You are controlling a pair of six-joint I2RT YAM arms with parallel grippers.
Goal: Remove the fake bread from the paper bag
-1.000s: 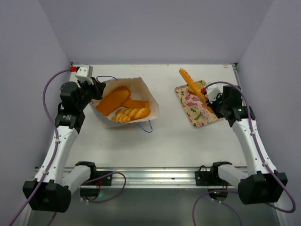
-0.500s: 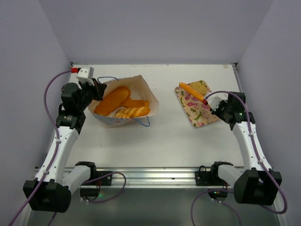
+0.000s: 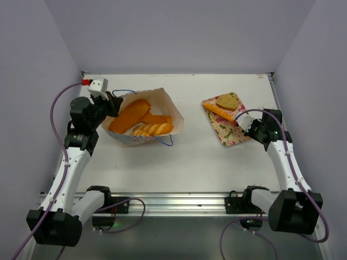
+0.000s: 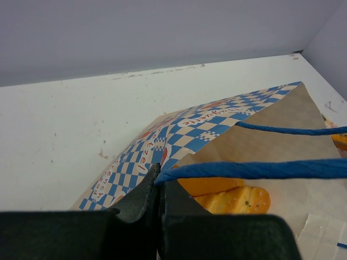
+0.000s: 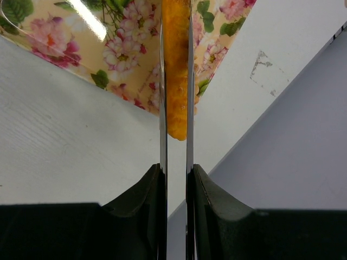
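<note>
Your right gripper is clamped on one long ridged loaf over the floral tray. Your left gripper is pinched tight on the blue cord handle of the paper bag (more fake bread lies inside it). Farther back, a flat slice of bread sits on the tray

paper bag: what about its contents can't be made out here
- Top view: anything beneath the upper breads in the paper bag, hidden by them.
- Left wrist view: most of the bread, covered by the bag wall and blue cord.
- Right wrist view: bag outside the frame.
</note>
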